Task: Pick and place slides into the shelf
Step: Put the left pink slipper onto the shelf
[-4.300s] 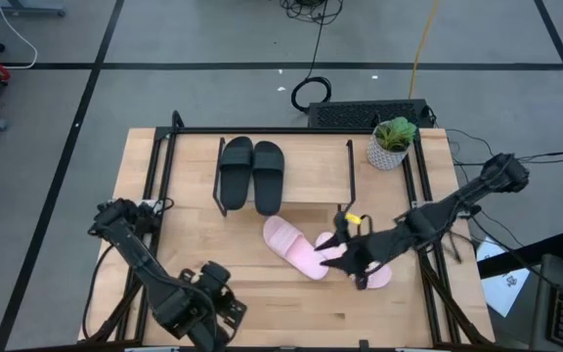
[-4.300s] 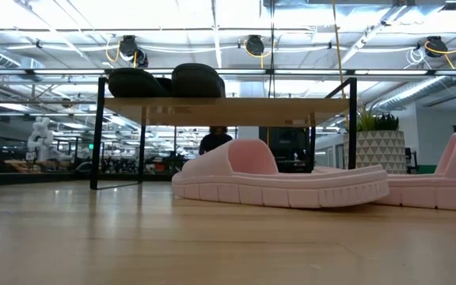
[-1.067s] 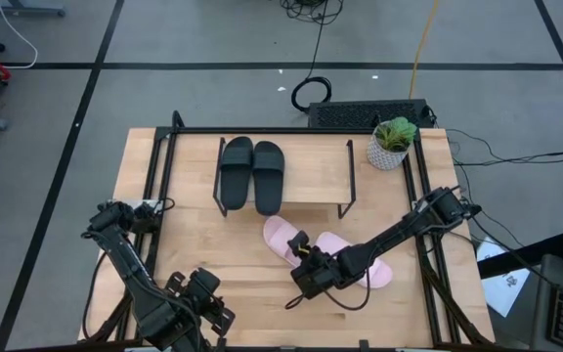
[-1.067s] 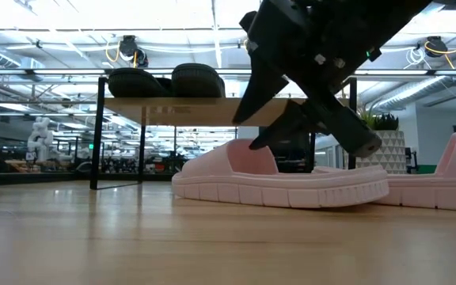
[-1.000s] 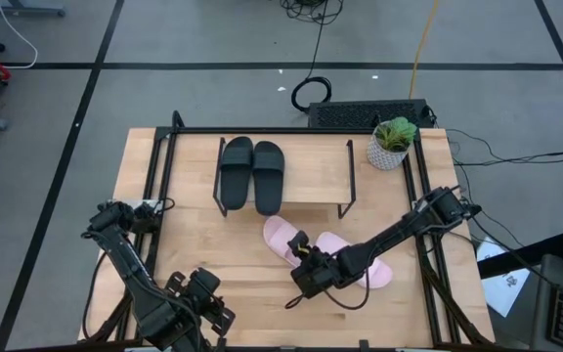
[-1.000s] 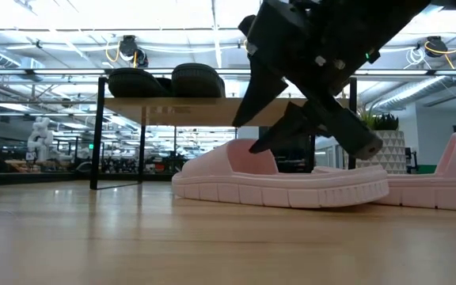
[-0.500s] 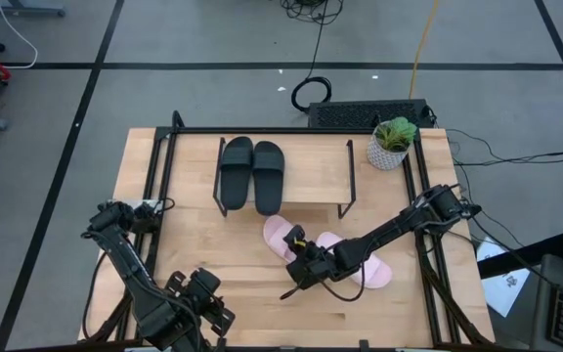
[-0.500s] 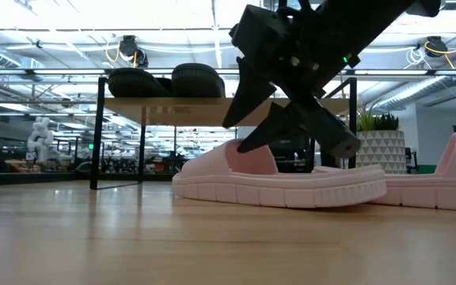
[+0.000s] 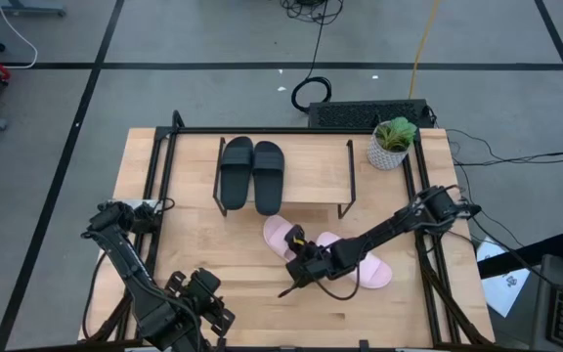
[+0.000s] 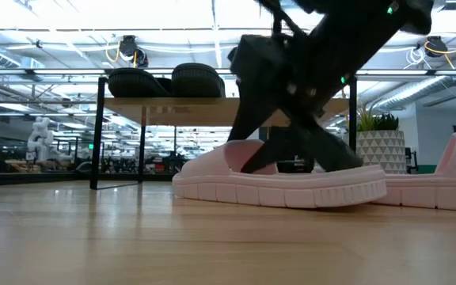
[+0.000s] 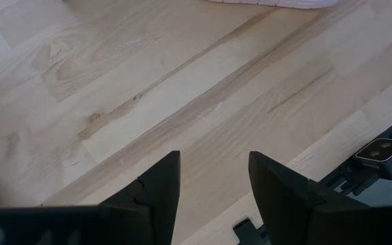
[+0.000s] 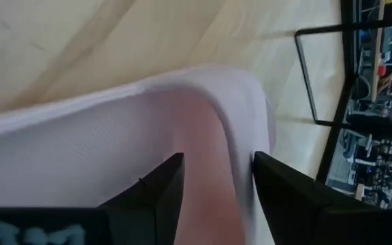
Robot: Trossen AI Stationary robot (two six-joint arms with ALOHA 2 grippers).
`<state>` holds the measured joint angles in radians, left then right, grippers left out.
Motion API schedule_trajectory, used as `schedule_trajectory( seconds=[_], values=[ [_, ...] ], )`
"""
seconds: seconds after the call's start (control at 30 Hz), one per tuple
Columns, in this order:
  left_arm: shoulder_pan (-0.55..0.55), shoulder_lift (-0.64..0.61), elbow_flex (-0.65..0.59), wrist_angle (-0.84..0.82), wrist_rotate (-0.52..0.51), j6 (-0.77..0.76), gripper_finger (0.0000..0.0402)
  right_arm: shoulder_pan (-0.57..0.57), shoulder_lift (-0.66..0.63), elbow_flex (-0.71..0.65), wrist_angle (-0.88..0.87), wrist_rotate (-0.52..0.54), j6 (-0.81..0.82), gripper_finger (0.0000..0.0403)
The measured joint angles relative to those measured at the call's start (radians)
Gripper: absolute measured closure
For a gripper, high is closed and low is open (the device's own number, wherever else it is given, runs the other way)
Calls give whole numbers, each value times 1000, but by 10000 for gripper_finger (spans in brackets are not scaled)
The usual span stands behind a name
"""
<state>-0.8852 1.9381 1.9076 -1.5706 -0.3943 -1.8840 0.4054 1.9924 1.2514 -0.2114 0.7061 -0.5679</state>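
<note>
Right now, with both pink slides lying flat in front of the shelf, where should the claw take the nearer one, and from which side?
Grip the wide strap of the pink slide, coming from above with one finger under the arch. The strap stands up over the flat sole, open at the toe, so fingers can pinch it. The right claw is already poised there, open.

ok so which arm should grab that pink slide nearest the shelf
The right. Its gripper is already down at the near pink slide, jaws open around the strap. The left gripper waits open at the table's front edge, farther away.
</note>
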Motion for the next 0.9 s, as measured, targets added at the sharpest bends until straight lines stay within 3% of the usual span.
schedule_trajectory(
  seconds=[0.27, 0.77, 0.9],
  values=[
    [0, 0, 0, 0, 0, 5, 229, 0, 17, 0, 31, 102, -46, 243],
    [0, 0, 0, 0, 0, 5, 229, -20, 17, 0, 43, 78, -36, 391],
    [0, 0, 0, 0, 0, 5, 229, -20, 17, 0, 44, 77, -32, 393]
  ],
)
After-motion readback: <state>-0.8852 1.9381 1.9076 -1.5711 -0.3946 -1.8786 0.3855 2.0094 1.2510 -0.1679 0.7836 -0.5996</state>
